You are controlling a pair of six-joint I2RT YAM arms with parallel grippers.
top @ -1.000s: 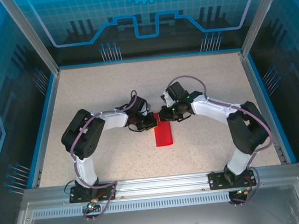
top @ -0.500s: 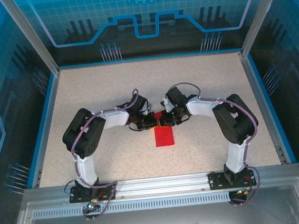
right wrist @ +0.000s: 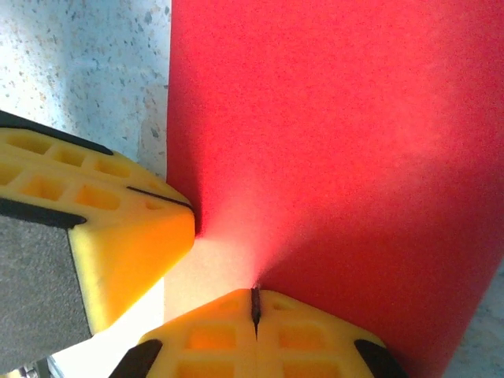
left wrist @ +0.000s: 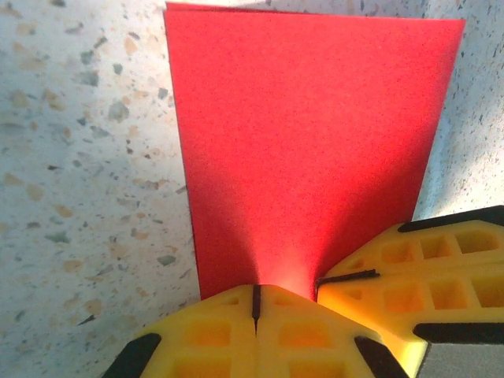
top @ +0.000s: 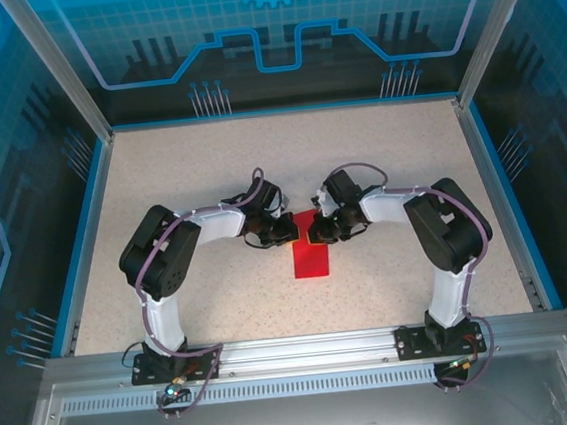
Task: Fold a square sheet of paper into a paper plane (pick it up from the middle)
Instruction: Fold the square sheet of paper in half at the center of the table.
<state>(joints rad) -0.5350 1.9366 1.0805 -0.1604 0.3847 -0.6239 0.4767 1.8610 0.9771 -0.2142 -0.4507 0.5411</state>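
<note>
1. Beneath the tips of both end effectors, the square sheet of paper (top: 311, 260), folded into a narrow red rectangle, lies on the table (top: 209, 169) and reaches back from them toward the arm bases.
2. Left end effector (top: 291, 232): the arm is bent inward at the elbow, the jaws are pressed together, and the tips sit at the paper's left side.
3. Right end effector (top: 313, 236): the pose is mirrored, the jaws are likewise closed, and it sits just beside the left one.
4. I cannot tell whether either one pinches the paper.

Matt paper sheet (left wrist: 307, 150), smooth speckled table (left wrist: 79, 197)

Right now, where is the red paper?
In the top view the red paper lies near the middle of the table, its middle part under the left gripper and the right gripper.
</note>
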